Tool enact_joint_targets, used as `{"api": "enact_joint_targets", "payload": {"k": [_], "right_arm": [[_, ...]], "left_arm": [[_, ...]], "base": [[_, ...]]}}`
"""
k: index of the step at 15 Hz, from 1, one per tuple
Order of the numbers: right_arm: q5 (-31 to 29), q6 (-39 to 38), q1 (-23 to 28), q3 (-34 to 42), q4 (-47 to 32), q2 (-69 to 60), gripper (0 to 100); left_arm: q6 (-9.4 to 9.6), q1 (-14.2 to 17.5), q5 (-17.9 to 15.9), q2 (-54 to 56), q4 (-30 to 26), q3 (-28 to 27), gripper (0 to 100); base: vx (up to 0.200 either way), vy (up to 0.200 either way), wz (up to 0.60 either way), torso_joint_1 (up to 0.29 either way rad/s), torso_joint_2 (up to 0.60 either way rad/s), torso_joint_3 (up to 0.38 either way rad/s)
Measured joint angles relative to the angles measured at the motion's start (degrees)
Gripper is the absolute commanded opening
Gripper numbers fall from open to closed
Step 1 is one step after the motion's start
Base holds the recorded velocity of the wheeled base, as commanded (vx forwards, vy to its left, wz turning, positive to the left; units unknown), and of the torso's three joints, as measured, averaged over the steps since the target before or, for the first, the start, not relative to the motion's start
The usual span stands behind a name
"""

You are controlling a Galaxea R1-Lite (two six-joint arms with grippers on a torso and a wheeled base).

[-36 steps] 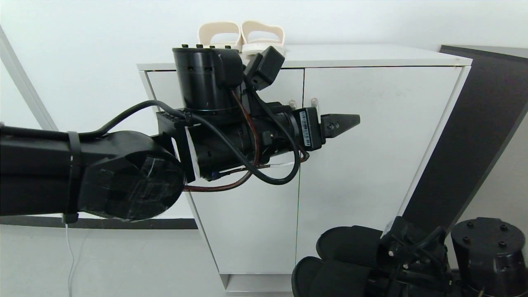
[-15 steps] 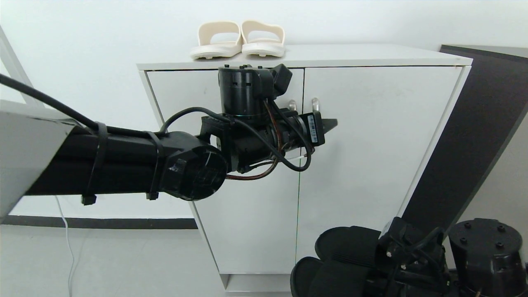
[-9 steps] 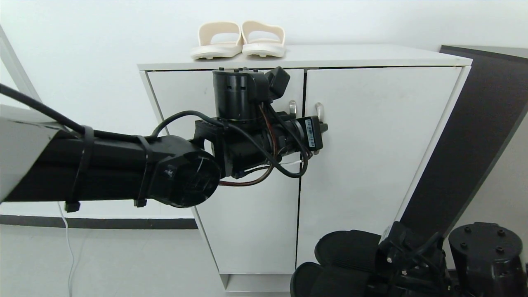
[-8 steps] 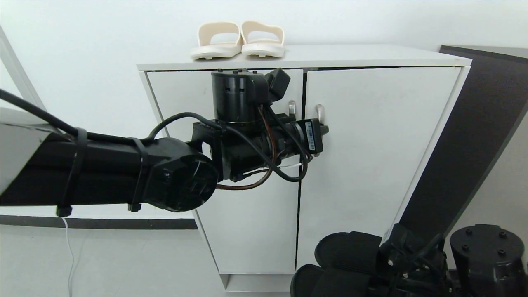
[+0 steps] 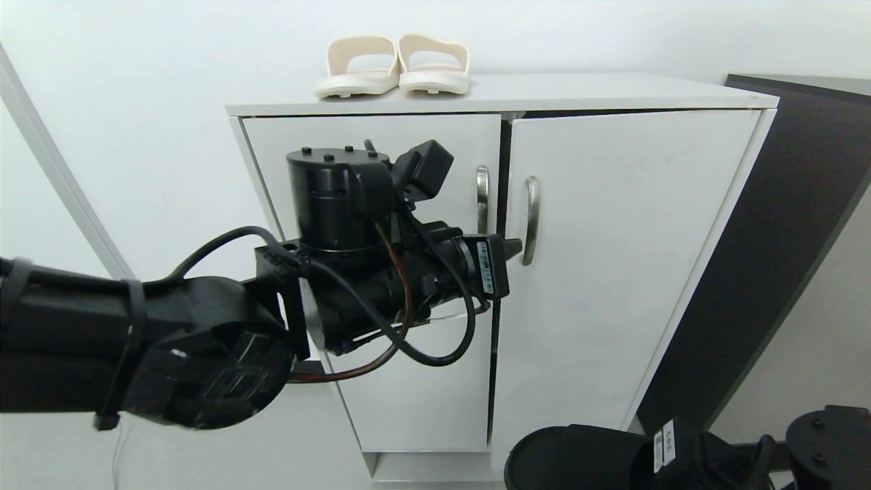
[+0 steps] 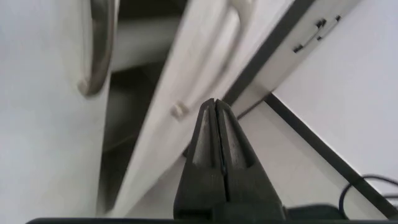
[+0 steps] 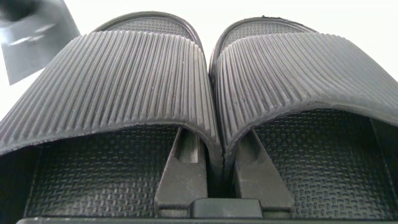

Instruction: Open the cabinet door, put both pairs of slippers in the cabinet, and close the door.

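Note:
The white cabinet (image 5: 612,92) has two doors. Its right door (image 5: 612,272) stands slightly ajar, with a dark gap along its top and inner edge. My left gripper (image 5: 514,245) is shut, its tip at the lower end of the right door's handle (image 5: 531,218). In the left wrist view the shut fingertips (image 6: 216,109) are near the end of a handle, with the gap between the doors to their left. Beige slippers (image 5: 393,64) rest on the cabinet top. At the lower right, black slippers (image 5: 578,456) hang from my right gripper (image 7: 217,171), which is shut on their adjoining straps (image 7: 211,93).
The left door (image 5: 381,136) is closed, with its handle (image 5: 482,197) next to the gap. A dark panel (image 5: 782,238) leans along the cabinet's right side. A white wall lies behind and bare floor to the left, with a thin white cable (image 5: 119,442).
The left arm has drawn back and lower from the handles, and the right door has swung from closed to slightly ajar. The right arm with the black slippers sank lower in view.

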State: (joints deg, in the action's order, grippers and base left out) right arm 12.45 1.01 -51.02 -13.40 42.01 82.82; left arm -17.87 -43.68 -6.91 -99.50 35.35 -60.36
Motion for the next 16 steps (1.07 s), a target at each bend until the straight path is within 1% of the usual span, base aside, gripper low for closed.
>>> {"api": "enact_joint_targets", "payload": {"k": [2,3,5,7,10,16], "right_arm": [[0.16,0.05,-0.09,0.37,0.0,-0.68,0],[0.17,0.07,-0.11,0.43,0.0,-0.85,0],[0.16,0.18,-0.11,0.45,0.0,-0.99,0],[0.13,0.21,-0.11,0.5,-0.02,-1.1,0],[-0.18,0.99,-0.11,0.5,-0.02,-1.18,0],[-0.27,1.15,-0.11,0.5,0.0,-1.18,0]], "left_arm": [[0.06,-0.69,0.0,3.28,1.56,4.32,0],[0.04,-0.74,0.0,4.63,1.87,5.58,0],[0.04,0.3,-0.23,6.12,2.0,6.3,0],[0.0,1.97,-0.33,6.1,2.04,5.49,0],[-0.02,3.33,-0.3,4.19,2.88,2.69,0],[-0.09,3.94,-0.33,-1.74,3.07,-4.33,0]], "base": [[0.0,0.0,0.0,0.0,0.0,0.0],[0.0,0.0,0.0,0.0,0.0,0.0],[0.0,0.0,0.0,0.0,0.0,0.0],[0.0,0.0,0.0,0.0,0.0,0.0],[0.0,0.0,0.0,0.0,0.0,0.0],[0.0,0.0,0.0,0.0,0.0,0.0]]}}
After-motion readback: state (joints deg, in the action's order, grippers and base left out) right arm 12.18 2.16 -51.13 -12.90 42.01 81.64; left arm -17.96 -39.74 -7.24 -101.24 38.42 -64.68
